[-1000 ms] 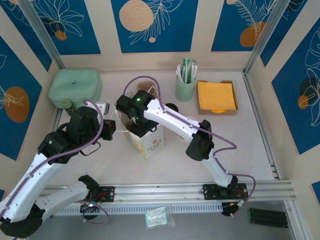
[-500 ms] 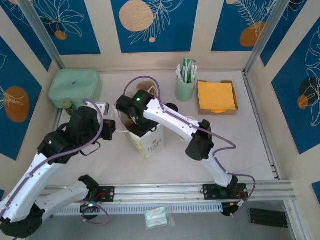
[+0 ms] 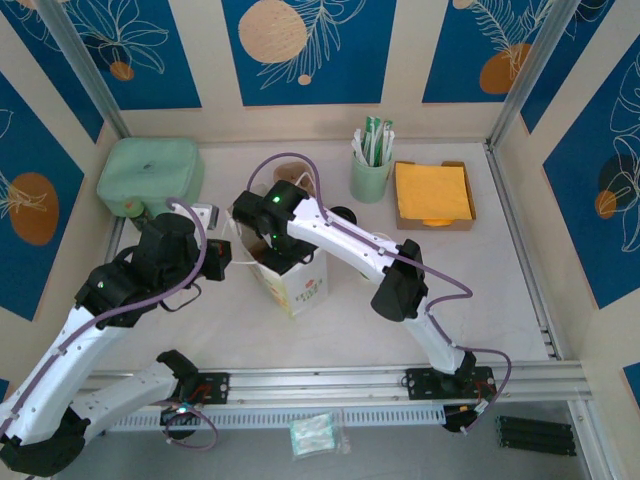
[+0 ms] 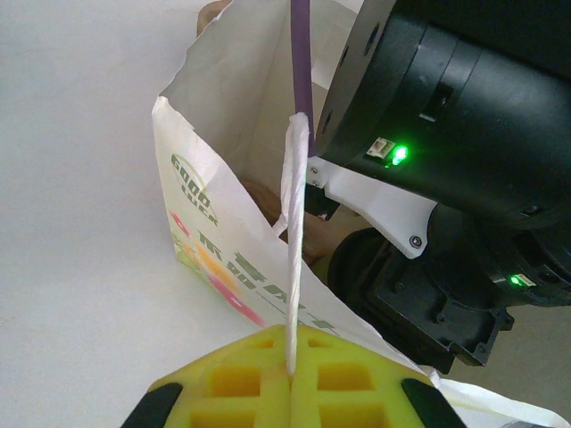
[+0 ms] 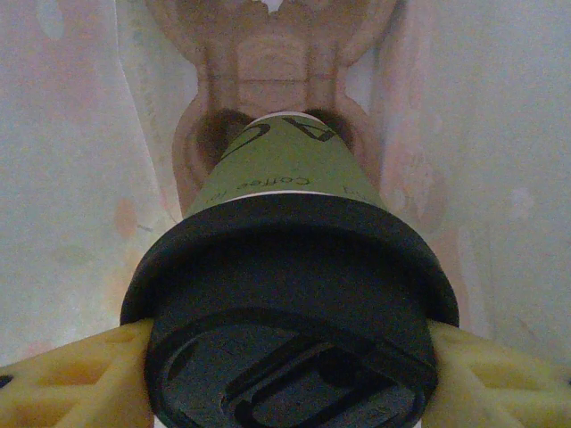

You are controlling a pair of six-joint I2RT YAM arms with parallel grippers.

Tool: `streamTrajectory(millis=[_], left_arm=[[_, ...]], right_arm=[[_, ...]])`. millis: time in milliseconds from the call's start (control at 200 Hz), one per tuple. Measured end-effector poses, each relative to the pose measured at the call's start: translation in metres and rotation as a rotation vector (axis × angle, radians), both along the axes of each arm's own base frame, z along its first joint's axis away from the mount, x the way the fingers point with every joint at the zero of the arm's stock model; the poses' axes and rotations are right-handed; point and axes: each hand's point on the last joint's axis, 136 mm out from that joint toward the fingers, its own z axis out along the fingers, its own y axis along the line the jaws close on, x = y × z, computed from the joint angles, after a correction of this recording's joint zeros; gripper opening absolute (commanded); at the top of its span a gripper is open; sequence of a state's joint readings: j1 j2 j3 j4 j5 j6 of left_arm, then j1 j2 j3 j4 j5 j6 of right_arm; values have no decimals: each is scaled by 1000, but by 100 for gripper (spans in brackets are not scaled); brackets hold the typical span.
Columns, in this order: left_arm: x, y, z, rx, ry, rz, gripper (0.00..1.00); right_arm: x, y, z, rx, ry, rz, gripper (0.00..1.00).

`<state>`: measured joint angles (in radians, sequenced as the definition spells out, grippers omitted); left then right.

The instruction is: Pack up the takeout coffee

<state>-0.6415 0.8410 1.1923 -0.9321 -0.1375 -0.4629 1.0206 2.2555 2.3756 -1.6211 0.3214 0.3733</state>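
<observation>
Though R arm (image 3: 340, 238) covers bag (image 3: 302, 287) overhead, wrist cam shows coffee (image 5: 287, 259).

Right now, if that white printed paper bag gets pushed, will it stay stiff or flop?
Probably floppy: the white paper bag has thin walls and a wavy rim. Its twisted paper handle, pinched taut in the left gripper, likely steadies it. Upright and narrow, it could tip.

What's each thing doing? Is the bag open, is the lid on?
paper bag: upright, top open.
takeout coffee: black lid on, upright inside the paper bag.
left gripper: shut on the bag handle.
right gripper: closed on the takeout coffee.
mint-green cup: upright, holding sachets.
</observation>
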Motion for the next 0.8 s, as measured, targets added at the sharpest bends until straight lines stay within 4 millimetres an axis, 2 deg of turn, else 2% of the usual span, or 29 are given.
streamTrajectory(millis=[800], left_arm=[[0, 0, 3, -4, -6, 0, 0]], right_arm=[[0, 0, 0, 0, 0, 0, 60]])
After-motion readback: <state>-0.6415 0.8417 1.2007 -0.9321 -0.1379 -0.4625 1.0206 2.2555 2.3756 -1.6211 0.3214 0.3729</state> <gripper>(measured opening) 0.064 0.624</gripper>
